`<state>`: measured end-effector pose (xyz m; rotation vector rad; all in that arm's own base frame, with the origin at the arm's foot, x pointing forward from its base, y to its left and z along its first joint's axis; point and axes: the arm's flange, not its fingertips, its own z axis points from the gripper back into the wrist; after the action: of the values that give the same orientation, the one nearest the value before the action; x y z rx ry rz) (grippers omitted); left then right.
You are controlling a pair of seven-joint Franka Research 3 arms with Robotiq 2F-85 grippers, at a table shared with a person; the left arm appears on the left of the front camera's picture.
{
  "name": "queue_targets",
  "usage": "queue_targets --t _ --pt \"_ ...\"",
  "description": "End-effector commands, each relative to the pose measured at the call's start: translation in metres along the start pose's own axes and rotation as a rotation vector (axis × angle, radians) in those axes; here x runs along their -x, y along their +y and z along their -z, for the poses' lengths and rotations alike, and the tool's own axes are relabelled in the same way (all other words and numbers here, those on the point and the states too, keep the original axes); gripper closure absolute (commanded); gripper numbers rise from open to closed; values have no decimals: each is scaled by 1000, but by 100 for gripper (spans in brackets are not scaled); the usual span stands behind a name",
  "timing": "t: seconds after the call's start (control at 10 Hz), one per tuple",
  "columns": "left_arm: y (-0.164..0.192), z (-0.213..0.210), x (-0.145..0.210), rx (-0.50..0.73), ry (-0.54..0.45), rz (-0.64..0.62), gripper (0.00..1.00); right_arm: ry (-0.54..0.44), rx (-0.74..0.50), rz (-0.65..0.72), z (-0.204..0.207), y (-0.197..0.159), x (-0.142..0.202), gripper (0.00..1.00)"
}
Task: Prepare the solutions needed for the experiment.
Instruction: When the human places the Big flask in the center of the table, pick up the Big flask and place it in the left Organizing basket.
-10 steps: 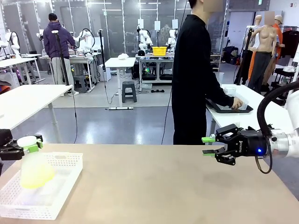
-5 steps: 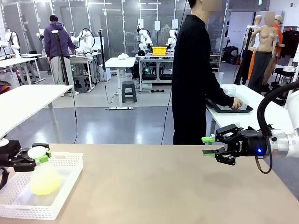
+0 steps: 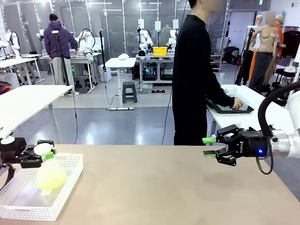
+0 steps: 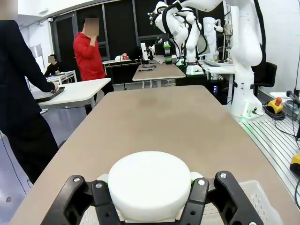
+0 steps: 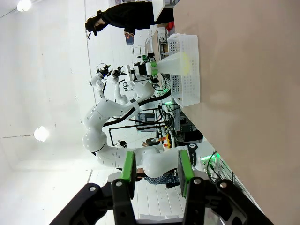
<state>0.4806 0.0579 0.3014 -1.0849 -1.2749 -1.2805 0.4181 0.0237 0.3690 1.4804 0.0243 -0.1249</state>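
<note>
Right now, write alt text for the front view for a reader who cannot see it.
The left gripper holds a frosted flask with pale yellow-green solution by its white-capped neck over a white mesh basket at the tan table's left end. The right gripper hovers empty at the right. A person in black faces another table behind.

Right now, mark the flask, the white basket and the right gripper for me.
flask (image 3: 50,176), front view, on its yellow-green lower body.
white basket (image 3: 70,176), front view, on its right wall.
right gripper (image 3: 209,146), front view, between the green-tipped jaws.
</note>
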Motion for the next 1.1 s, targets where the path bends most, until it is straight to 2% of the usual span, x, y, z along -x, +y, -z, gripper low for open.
queue_targets --t 0.0,0.9,1.0 --pt "-16 -2 35 6 -20 33 91 -3 12 -7 0 1 1 53" --pt "-6 -23 61 -24 -20 -35 91 -3 12 -7 0 1 1 53" --pt "-7 -24 62 -21 -9 -38 59 -3 12 -7 0 1 1 53"
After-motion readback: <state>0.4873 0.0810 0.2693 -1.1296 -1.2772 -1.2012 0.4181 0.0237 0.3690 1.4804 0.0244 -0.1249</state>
